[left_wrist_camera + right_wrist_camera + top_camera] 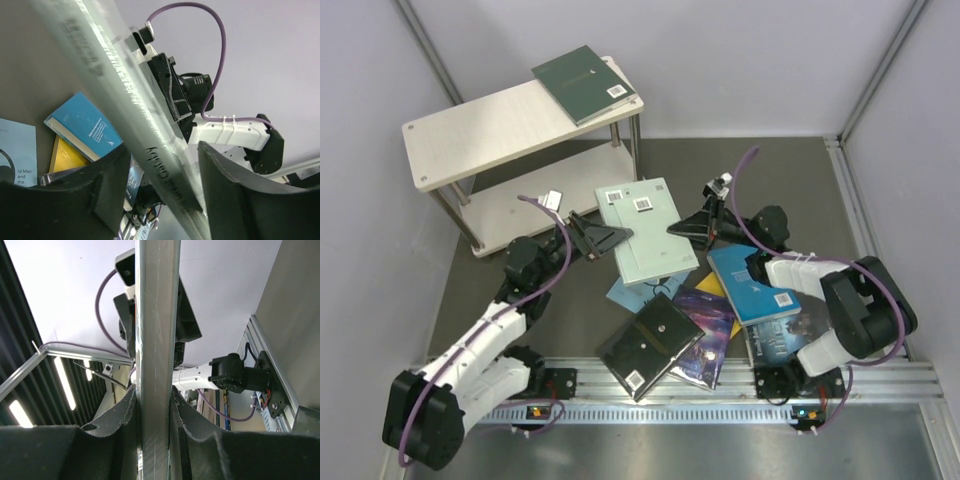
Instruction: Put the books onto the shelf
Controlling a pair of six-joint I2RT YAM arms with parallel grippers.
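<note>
Between the two arms, lifted clear of the table [800, 190]: the grey-green book [645, 235], a thin paperback with a pale, washed-out cover and two white barcode stickers [642, 205] near its far edge. Hangs roughly flat in the top view, over the far part of the pile, in front of the shelf [480, 135] and apart from it. Shows from the right wrist as a narrow, glossy, pale strip running straight up the middle. Shows from the left wrist as a slanting shiny band with dark lettering along it.

Pinched at its right edge by the right gripper [678, 228], both black fingers [115, 425] pressed flat against the two faces. Straddled at its left edge by the left gripper [612, 238], jaws partly apart: one finger [107, 185] close against one face, with a sliver of gap beside the other. No closed hold on that side.

On the shelf's top board, at the right end and overhanging the corner: a dark green book [585, 83] with a white sticker.

On the table below, overlapping in a loose heap:
- a near-black book [650, 345] nearest the arm bases
- a purple galaxy book [705, 335] just right of it
- a bright blue book [755, 285] under the right arm
- a light blue book [632, 295] peeping out from beneath the held one
- a yellow book [67, 155], mostly covered
- a dark blue book [780, 340] by the right arm's base
</note>
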